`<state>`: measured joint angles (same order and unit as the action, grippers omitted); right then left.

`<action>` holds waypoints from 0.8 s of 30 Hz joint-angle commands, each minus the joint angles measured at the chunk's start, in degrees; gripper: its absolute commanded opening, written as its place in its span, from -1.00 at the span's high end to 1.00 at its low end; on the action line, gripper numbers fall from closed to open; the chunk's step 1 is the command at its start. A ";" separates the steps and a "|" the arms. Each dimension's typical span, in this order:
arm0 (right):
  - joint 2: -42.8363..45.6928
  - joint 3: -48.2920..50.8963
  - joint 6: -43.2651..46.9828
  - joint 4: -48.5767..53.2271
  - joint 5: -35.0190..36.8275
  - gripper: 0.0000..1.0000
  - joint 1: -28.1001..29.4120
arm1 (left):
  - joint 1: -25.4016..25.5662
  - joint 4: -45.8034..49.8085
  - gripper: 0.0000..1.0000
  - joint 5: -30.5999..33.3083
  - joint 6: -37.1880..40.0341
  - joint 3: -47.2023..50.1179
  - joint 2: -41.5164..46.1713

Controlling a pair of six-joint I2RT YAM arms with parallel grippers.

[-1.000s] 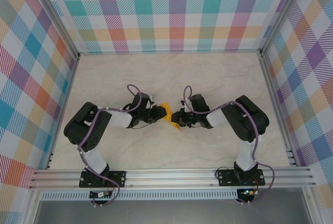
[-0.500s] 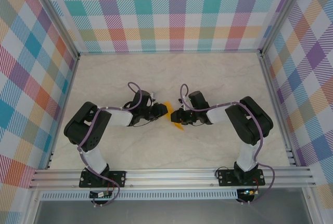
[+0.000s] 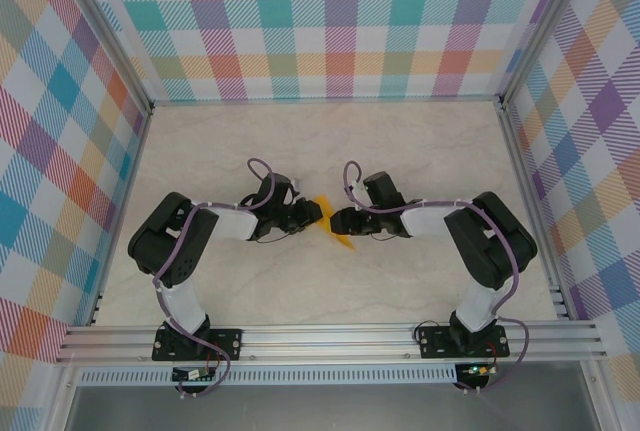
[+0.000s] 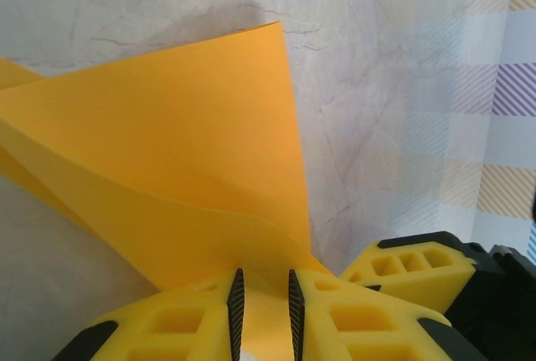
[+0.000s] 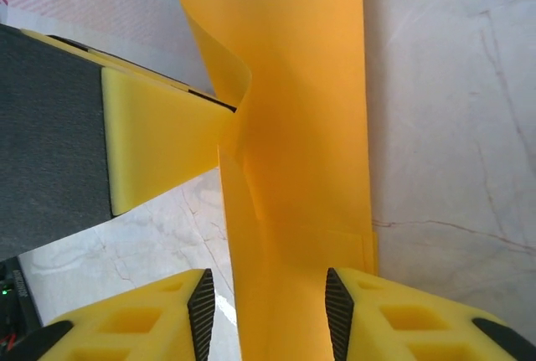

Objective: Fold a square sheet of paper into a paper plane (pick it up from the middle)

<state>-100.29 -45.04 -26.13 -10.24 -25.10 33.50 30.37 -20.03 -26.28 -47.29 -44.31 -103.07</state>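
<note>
The thin orange-yellow sheet of paper (image 4: 167, 152) is loose between the part-open yellow foam fingers (image 4: 167, 327) of the left gripper (image 4: 263, 311). The fingers of the right gripper (image 5: 268, 319) are spread apart, and the paper is not squeezed between them. The creased paper lies between the two grippers, near the middle of the pale marble table (image 3: 330, 151).

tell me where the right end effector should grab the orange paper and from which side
Grip the flat strip of the orange paper between the open jaws of the right end effector, coming from the robot's right, opposite the left end effector part open at the other edge. The strip lies flat there; nearer that edge it curls.
</note>
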 commanded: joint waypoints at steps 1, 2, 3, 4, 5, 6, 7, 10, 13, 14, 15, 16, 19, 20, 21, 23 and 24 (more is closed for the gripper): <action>1.57 -0.68 4.59 0.58 3.58 0.11 1.45 | 0.66 1.09 0.53 0.43 -1.12 -1.58 -0.99; 1.35 -0.86 5.38 0.64 4.53 0.11 1.79 | 0.66 1.14 0.53 0.57 -1.23 -1.58 -0.99; 1.22 -1.08 6.08 0.64 5.19 0.11 2.05 | 0.66 1.24 0.53 0.62 -1.37 -1.65 -0.95; 0.93 -1.36 6.73 0.63 5.41 0.11 2.30 | 0.66 1.39 0.53 0.70 -1.44 -1.78 -0.99; 0.64 -1.58 7.44 0.54 5.61 0.12 2.65 | 0.66 1.55 0.53 0.77 -1.56 -1.81 -1.07; 0.43 -1.80 8.07 0.53 6.04 0.12 3.04 | 0.66 1.66 0.53 0.80 -1.57 -1.85 -1.13; 0.24 -1.97 8.48 0.45 6.41 0.12 3.39 | 0.66 1.75 0.54 0.79 -1.58 -1.94 -1.22; -0.42 -2.63 9.31 0.31 7.61 0.14 4.08 | 0.66 1.80 0.54 0.86 -1.59 -2.14 -1.50; -1.25 -3.37 10.16 0.54 8.13 0.16 4.43 | 0.63 1.97 0.54 0.88 -1.82 -2.30 -1.67; -1.53 -3.60 10.56 0.49 8.36 0.17 4.57 | 0.66 2.01 0.54 0.93 -1.84 -2.43 -1.67; -1.78 -3.74 10.98 0.44 8.56 0.17 4.78 | 0.66 2.08 0.54 0.93 -1.84 -2.49 -1.78; -2.07 -3.91 11.56 0.28 8.71 0.19 5.05 | 0.66 2.10 0.54 0.96 -1.79 -2.48 -1.86; -2.71 -3.79 13.29 -0.95 9.52 0.21 5.88 | 0.66 2.19 0.54 1.04 -1.90 -2.63 -2.04; -2.93 -3.74 13.84 -1.31 9.83 0.22 6.05 | 0.66 2.19 0.54 1.06 -2.00 -2.71 -2.01; -3.11 -3.66 14.15 -1.68 10.21 0.23 6.19 | 0.66 2.28 0.55 1.05 -1.98 -2.79 -2.05; -3.33 -3.33 14.81 -2.49 10.91 0.26 6.32 | 0.61 2.45 0.55 1.02 -1.95 -2.88 -2.00; -3.42 -3.14 14.87 -2.82 11.25 0.27 6.35 | 0.65 2.54 0.55 1.04 -1.91 -2.95 -2.01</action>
<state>-102.87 -47.94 -14.02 -10.85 -15.09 39.48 30.37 -18.61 -25.87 -48.64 -46.02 -104.47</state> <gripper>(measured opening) 0.370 0.228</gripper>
